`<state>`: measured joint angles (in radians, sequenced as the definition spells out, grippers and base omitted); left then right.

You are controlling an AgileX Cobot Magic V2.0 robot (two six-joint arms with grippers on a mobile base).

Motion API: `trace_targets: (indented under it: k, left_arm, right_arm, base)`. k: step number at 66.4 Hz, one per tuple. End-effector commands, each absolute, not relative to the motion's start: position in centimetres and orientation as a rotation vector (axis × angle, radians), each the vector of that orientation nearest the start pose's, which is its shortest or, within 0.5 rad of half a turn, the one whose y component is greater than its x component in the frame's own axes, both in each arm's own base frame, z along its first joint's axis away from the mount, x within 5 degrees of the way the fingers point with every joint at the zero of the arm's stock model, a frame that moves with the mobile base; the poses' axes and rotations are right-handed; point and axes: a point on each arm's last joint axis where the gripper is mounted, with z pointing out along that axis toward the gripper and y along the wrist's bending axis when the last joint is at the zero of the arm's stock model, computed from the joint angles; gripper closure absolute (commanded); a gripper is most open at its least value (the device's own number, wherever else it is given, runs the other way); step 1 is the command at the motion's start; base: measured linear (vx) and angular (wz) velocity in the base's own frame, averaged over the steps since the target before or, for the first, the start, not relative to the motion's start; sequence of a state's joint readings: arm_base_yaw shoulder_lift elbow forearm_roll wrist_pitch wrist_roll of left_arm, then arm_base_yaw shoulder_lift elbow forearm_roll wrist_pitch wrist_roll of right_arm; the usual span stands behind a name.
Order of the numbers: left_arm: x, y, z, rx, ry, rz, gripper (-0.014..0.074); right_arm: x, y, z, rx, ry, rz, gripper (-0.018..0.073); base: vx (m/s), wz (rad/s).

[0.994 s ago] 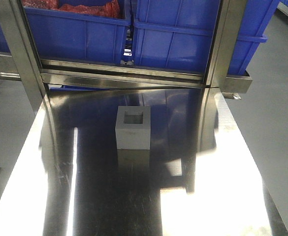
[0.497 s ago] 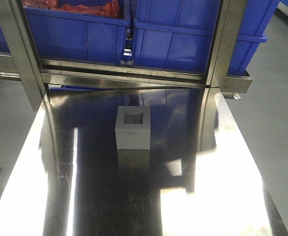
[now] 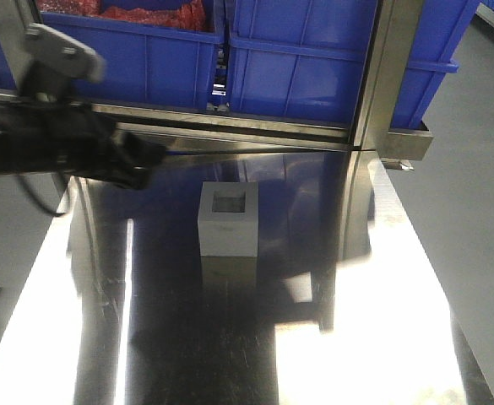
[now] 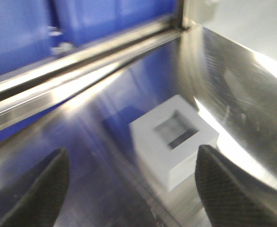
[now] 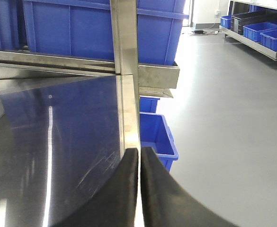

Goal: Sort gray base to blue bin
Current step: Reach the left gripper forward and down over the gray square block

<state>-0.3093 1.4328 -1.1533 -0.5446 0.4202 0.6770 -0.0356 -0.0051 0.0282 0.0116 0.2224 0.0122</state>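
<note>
Gray base (image 3: 228, 221) sat recess-up, untouched, in the middle of the steel table (image 3: 390, 304). Left gripper (image 4: 131, 158), fingers wide, hung blurred to its left; judged it should square up and straddle opposite flat walls before closing. Right gripper (image 5: 139, 158) was pressed shut at the table's right edge. Blue tubs (image 3: 314, 72) behind: insides mostly hidden, target uncertain.

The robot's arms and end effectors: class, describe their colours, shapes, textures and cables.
The left arm is black and bulky, with a pale grey housing on top and a black cable looping beneath. The left end effector has black, rounded fingers with fine cross-hatched texture. The right end effector has smooth, black, curved fingers. No markings show.
</note>
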Motion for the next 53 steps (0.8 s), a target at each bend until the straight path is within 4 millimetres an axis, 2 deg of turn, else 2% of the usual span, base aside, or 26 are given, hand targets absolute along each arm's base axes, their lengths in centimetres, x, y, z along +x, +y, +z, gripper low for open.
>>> trace_targets:
  k: [1, 9, 15, 29, 45, 53]
  left_arm:
    - [31.9, -13.7, 35.1, 0.582, 1.973, -0.289, 0.0073]
    - [33.7, -15.8, 34.4, 0.57, 2.05, -0.229, 0.0078]
    - [35.2, -17.0, 33.6, 0.484, 2.143, -0.225, 0.0078]
    - [38.2, -18.5, 31.4, 0.403, 2.225, -0.265, 0.0059]
    - [40.0, -19.6, 27.9, 0.372, 2.308, -0.307, 0.0012]
    - [40.3, -19.8, 26.9, 0.362, 2.326, -0.309, 0.0006]
  right_arm:
    - [5.8, -0.2, 18.9, 0.034, 1.676, -0.02, 0.0564]
    - [5.8, -0.2, 18.9, 0.034, 1.676, -0.02, 0.0564]
    - [5.8, -0.2, 18.9, 0.034, 1.676, -0.02, 0.0564]
    - [5.8, -0.2, 18.9, 0.034, 1.676, -0.02, 0.0564]
    - [5.8, -0.2, 18.9, 0.034, 1.676, -0.02, 0.0564]
    - [5.8, -0.2, 18.9, 0.034, 1.676, -0.02, 0.0564]
  base:
    - [0.0, 0.0]
    - [0.0, 0.0]
    - [0.0, 0.0]
    - [0.0, 0.0]
    - [0.0, 0.0]
    - [0.0, 0.0]
